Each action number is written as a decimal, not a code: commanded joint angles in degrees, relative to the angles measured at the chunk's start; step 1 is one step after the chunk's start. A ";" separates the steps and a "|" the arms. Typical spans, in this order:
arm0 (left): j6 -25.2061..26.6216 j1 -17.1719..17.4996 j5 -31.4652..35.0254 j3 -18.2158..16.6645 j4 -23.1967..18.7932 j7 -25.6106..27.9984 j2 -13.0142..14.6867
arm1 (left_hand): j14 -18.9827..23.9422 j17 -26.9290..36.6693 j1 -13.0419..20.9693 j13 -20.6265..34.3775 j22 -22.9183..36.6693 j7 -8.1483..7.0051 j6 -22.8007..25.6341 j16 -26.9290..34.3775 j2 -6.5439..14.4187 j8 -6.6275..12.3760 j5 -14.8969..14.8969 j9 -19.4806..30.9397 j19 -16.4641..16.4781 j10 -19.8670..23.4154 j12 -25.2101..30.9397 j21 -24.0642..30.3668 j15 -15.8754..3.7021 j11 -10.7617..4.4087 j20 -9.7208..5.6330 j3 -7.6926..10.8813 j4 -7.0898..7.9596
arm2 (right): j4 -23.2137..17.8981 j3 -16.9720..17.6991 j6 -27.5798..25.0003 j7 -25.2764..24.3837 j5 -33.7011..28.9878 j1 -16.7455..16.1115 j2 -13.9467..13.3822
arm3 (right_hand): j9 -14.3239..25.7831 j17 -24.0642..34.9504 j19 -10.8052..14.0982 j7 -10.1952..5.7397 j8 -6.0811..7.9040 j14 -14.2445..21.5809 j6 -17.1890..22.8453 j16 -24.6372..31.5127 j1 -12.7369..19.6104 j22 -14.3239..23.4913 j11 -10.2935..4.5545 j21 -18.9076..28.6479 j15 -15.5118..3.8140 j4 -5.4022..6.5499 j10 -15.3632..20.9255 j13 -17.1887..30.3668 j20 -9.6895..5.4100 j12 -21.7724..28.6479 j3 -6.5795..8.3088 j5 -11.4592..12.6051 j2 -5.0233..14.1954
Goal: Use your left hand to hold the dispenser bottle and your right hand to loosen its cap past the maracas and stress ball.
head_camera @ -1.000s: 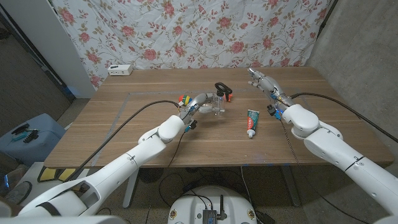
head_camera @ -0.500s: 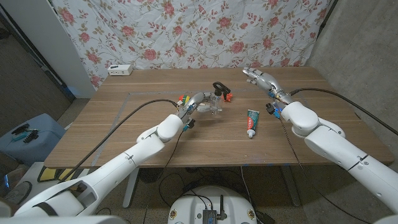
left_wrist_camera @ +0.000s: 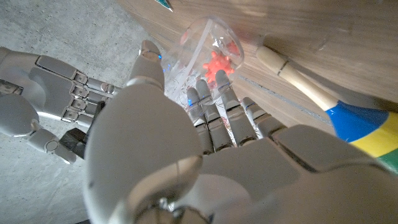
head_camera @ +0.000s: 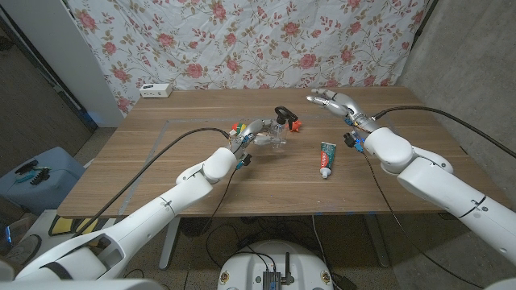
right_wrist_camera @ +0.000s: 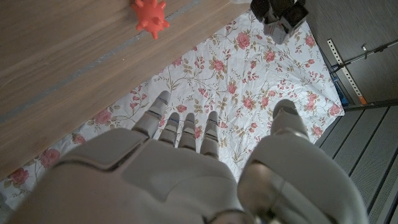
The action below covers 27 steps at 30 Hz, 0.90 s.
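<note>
My left hand [head_camera: 253, 134] grips the clear dispenser bottle [head_camera: 275, 136] near the table's middle; its black pump cap [head_camera: 282, 113] points up and away. In the left wrist view my fingers [left_wrist_camera: 217, 118] wrap the bottle [left_wrist_camera: 205, 46]. The red spiky stress ball [head_camera: 296, 125] lies just right of the cap, also seen as the stress ball [right_wrist_camera: 149, 11]. The maracas [head_camera: 236, 127] lie left of my left hand, with a wooden handle [left_wrist_camera: 295, 78]. My right hand [head_camera: 330, 101] hovers open to the right of the cap, apart from it, fingers [right_wrist_camera: 183, 134] spread.
A toothpaste tube [head_camera: 326, 157] lies on the table [head_camera: 161, 169] right of the bottle, below my right hand. A white box [head_camera: 156, 90] sits at the far left corner. A floral cloth hangs behind. A blue bin [head_camera: 36, 173] stands on the floor at left.
My right hand has moved left over the table toward the bottle's cap. My left hand has kept hold of the bottle and shifted it slightly left.
</note>
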 commanded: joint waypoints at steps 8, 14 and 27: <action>0.61 -1.28 0.63 0.93 0.78 0.17 -0.80 | 1.92 0.43 0.63 5.47 0.07 -0.61 3.65 -0.01 4.96 0.61 0.48 -0.09 0.64 2.11 0.77 -0.13 -5.62 -1.48 -3.80 3.23 2.35 | -6.39 -1.28 -9.25 0.53 -3.57 1.33 -3.09 | 0.35 0.24 -1.57 0.54 0.99 -0.91 3.40 -0.29 1.51 0.13 0.73 -0.35 1.93 -0.31 -0.87 0.38 1.61 0.00 0.45 0.13 -0.96; 1.08 -1.57 0.63 1.11 1.15 0.08 -0.98 | 2.18 0.53 0.63 5.61 0.06 -0.65 3.76 -0.05 4.94 0.80 0.52 -0.17 0.75 2.25 0.88 -0.10 -5.72 -1.59 -3.84 3.43 2.26 | -8.17 -2.92 -12.47 1.46 -4.85 3.05 -3.40 | 0.56 0.33 -4.86 0.46 1.16 -2.61 4.62 -0.51 1.84 0.14 0.84 -0.76 3.31 -0.14 -1.78 0.44 2.41 -0.05 0.45 0.24 -1.92; 1.55 -2.35 0.43 1.55 2.48 0.02 -1.54 | 2.43 0.70 0.55 5.87 0.06 -0.57 4.10 -0.25 5.01 1.21 0.60 -0.33 0.81 2.68 1.15 -0.12 -5.74 -1.49 -3.82 3.85 2.19 | -11.04 -7.16 -20.12 3.67 -8.40 7.45 -3.82 | 0.74 0.38 -6.01 0.49 1.69 -3.50 6.51 -0.44 2.17 0.15 1.07 -0.45 3.85 -0.06 -2.82 0.47 3.07 -0.16 0.49 0.05 -2.62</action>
